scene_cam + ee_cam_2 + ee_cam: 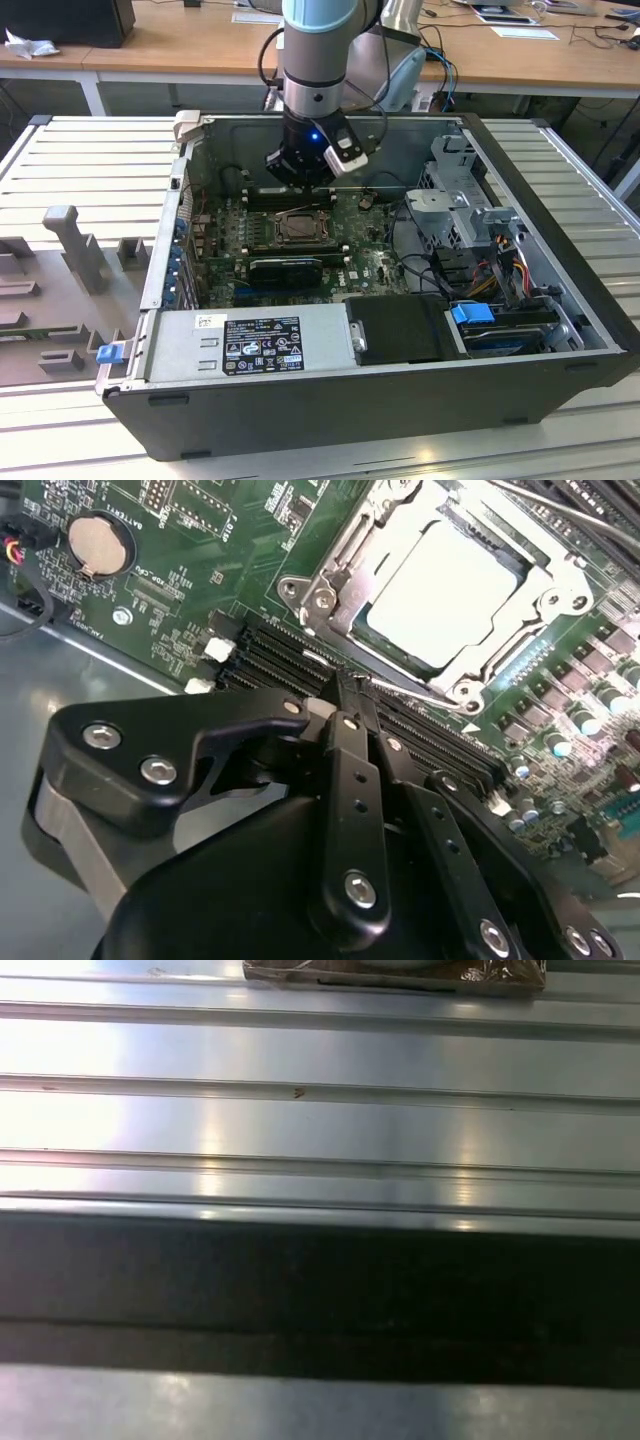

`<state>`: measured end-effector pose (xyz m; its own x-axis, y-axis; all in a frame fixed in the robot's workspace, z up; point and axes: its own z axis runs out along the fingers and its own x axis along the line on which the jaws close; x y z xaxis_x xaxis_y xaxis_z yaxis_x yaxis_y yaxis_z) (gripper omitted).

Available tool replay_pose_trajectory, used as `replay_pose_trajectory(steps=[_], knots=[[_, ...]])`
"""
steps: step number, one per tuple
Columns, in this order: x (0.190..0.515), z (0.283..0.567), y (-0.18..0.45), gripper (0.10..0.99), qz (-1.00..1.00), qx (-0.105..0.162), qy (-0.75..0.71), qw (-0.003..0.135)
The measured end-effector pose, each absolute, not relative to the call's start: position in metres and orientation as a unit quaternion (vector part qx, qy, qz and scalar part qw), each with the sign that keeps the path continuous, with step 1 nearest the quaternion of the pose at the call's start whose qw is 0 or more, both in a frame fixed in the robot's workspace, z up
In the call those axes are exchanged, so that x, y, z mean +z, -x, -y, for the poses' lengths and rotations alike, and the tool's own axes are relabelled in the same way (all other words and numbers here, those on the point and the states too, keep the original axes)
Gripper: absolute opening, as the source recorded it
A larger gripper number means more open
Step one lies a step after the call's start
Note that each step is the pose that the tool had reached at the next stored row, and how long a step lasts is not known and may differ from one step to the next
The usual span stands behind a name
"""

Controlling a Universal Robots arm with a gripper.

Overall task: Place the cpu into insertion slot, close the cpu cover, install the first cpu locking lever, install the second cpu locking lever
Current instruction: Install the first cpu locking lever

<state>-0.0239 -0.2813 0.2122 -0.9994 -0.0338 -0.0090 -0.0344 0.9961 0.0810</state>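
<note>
Exterior view looks down from front into open computer case (400, 400); second wrist view close over gripper (350, 695), sharing insertion slot (299, 226); first wrist view faces ribbed table (320, 1110)

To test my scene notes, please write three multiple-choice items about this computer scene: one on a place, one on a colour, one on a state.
1. Where is the small pale silver square cpu?
A in a long card slot
B in the square black insertion slot
C between the jaws

2. What colour is the flat circuit board?
A green
B red
C white

3. How is the thin dark-silver metal cpu cover?
A lying flat around the cpu
B standing upright
C taken away

Key:
1 B, the second wrist view shows it seated in the socket.
2 A, the board is green all around the socket.
3 A, its frame lies around the chip's edges.
</note>
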Motion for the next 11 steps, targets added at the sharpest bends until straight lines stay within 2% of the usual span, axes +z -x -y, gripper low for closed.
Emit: replay_pose_trajectory(steps=[11], knots=[[0.203, 0.2814, 0.0205, 0.106, -0.999, 0.036, 0.017, 0.004]])
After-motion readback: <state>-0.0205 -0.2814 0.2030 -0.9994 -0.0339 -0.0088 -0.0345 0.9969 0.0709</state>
